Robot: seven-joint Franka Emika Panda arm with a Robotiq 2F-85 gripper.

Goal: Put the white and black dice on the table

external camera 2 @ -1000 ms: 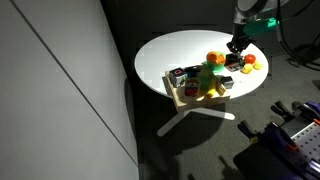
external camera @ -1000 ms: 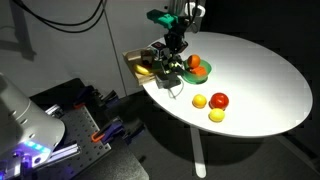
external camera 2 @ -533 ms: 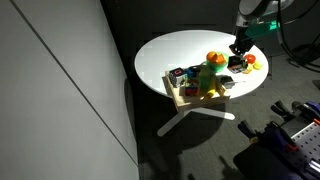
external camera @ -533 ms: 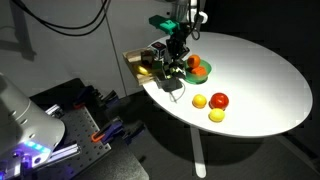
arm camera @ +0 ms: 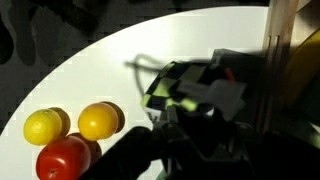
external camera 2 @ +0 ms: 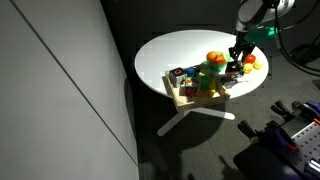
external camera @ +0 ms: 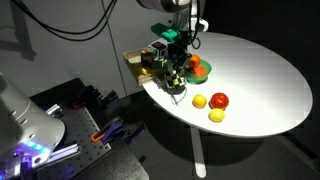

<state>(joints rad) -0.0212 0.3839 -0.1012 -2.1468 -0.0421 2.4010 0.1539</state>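
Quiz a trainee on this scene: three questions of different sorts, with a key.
1. True or false: the gripper holds a fruit from the fruit cluster.
2. That cluster, lying on the table apart from the wooden tray, counts: A two, B three, C five.
3. Fill in: besides yellow and orange, its third fruit is ___.
Key: 1 false; 2 B; 3 red.

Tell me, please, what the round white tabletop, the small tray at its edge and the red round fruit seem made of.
Round white tabletop: smooth plain white, perhaps laminate or painted board. Small tan tray: likely bare wood, by its pale brown tone. Red round fruit: smooth, even colour, probably plastic; not certain.
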